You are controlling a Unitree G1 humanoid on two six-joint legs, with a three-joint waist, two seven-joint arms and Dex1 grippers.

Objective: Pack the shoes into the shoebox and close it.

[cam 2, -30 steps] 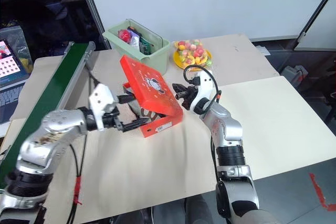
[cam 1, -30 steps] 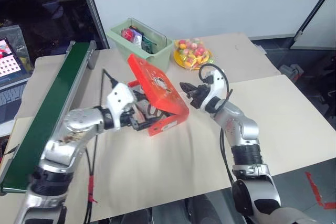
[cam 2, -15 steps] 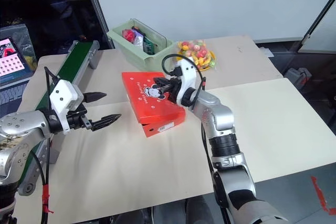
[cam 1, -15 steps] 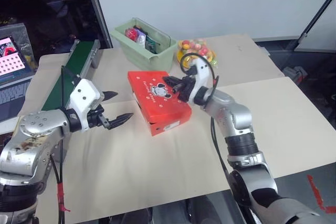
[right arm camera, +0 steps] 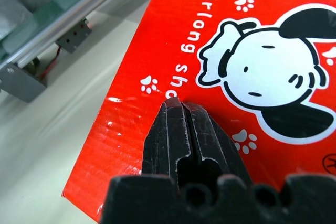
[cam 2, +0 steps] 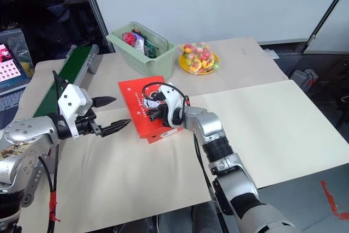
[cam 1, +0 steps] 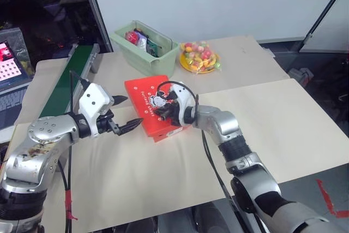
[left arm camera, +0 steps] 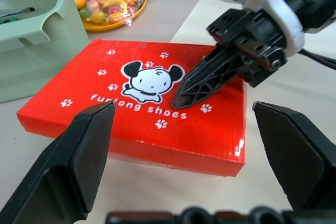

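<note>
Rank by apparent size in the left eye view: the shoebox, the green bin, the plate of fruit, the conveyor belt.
1. Conveyor belt, the longest.
2. Shoebox and green bin: they look about alike, and the shoebox is nearer the camera, so no firm order.
3. Plate of fruit, the smallest, though it lies farthest back.

Shoebox: rectangular red-orange cardboard box, lid closed and lying flat, resting level on the pale tabletop. Lid top carries white print: a cartoon dog with black ears, scattered white paw marks, and the words "furlong shoes". A white label sits on the end wall facing the robot. Position: directly under the right gripper, whose pressed-together fingertips rest on the lid beside the lettering; just ahead of the left gripper, between the lines of its spread fingers, not touching them.
</note>
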